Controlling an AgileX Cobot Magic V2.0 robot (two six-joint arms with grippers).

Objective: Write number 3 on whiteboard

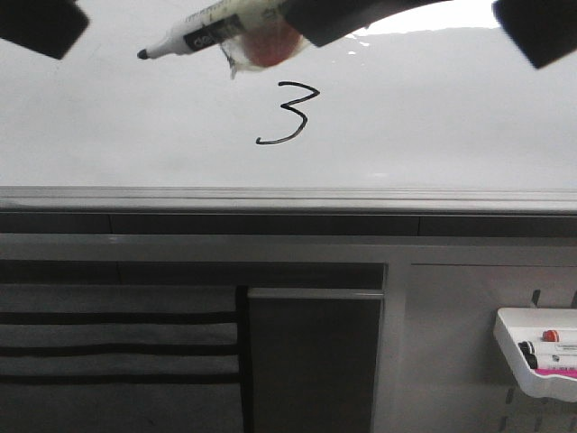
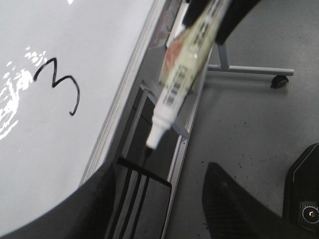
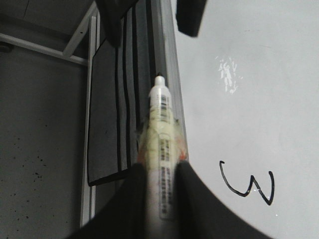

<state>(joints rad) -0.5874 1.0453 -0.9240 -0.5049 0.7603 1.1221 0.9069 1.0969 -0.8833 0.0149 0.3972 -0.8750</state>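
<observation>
The number 3 stands in thin black ink on the whiteboard. It also shows in the left wrist view and the right wrist view. My right gripper is shut on a white marker wrapped in clear tape. The marker's black tip points left, above and left of the digit. From the wrists the marker hangs over the board's edge rail. My left gripper is open and empty; one of its fingers shows at the top left.
A grey metal rail runs under the board. Below it are a striped grey panel and a dark panel. A white tray with markers hangs at the lower right. A stand leg with a caster rests on the floor.
</observation>
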